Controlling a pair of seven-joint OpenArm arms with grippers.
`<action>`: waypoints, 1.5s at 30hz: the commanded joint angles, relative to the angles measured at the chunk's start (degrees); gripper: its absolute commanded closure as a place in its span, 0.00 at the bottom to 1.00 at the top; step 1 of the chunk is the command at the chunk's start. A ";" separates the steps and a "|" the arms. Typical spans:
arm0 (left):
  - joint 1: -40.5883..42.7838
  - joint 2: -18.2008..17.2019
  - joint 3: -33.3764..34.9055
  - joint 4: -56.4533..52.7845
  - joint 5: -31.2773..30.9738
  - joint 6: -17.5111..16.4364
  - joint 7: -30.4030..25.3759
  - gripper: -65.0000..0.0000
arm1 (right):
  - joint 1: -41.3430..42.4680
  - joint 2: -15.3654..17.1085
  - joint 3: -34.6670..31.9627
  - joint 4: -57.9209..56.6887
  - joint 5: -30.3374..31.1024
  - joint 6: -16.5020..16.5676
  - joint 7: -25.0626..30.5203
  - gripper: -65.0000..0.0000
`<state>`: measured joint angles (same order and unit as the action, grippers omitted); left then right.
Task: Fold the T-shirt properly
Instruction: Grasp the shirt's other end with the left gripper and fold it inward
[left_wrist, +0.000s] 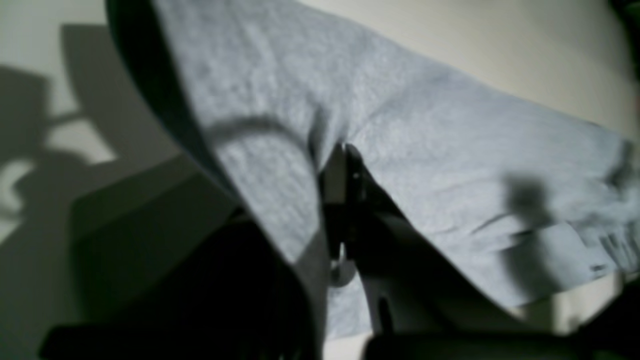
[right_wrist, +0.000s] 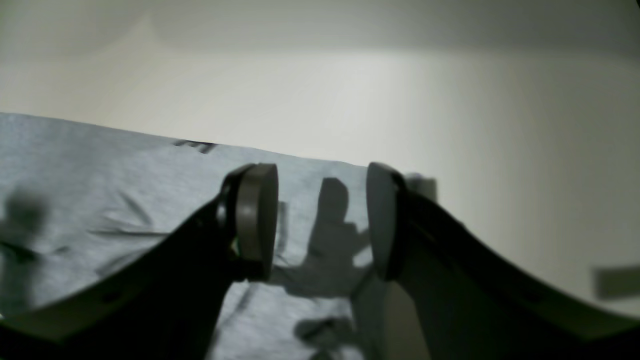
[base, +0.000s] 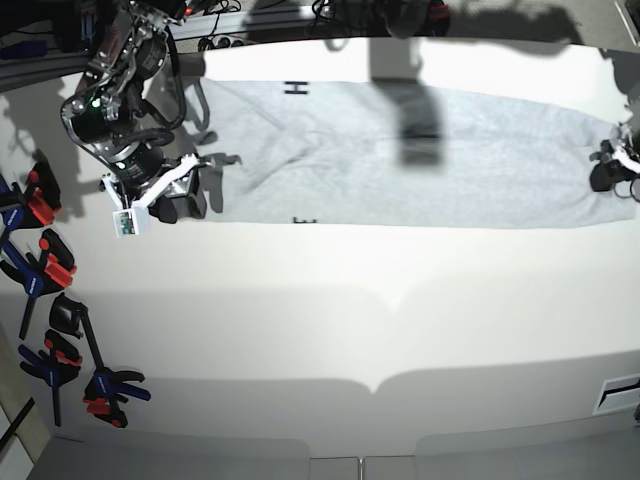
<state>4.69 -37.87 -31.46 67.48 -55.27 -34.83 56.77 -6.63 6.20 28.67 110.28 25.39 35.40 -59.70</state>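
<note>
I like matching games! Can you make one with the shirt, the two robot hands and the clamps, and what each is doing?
1. light grey cotton T-shirt
2. left gripper
3. right gripper
4. red and blue spring clamps

a. jaws open
b. lying along the white table's edge
c. spread in a long strip
d. jaws shut on cloth

Pairs: 1-c, 2-d, 3-a, 4-b

Soft matt heather-grey cloth T-shirt (base: 420, 160) on a smooth, pale matt table (base: 330, 320); matt dark pincer pads (right_wrist: 257, 220).

The T-shirt (left_wrist: 410, 165) drapes over the left end effector (left_wrist: 345, 150), hiding its fingertips; the lettering is blurred.
</note>
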 joint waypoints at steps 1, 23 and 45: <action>-1.81 -2.03 -0.46 0.79 1.88 2.36 -2.03 1.00 | 0.79 0.44 0.22 1.05 0.79 0.85 1.14 0.58; -2.01 21.27 0.20 28.33 11.32 8.26 9.44 1.00 | 0.81 0.44 0.20 1.11 0.76 0.85 1.11 0.58; 4.52 24.37 18.91 31.74 5.53 8.24 1.03 0.53 | 0.90 0.44 0.20 1.11 0.79 0.85 1.16 0.58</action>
<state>9.80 -13.04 -12.38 98.00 -48.42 -26.15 58.61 -6.48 6.20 28.67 110.28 25.36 35.42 -59.88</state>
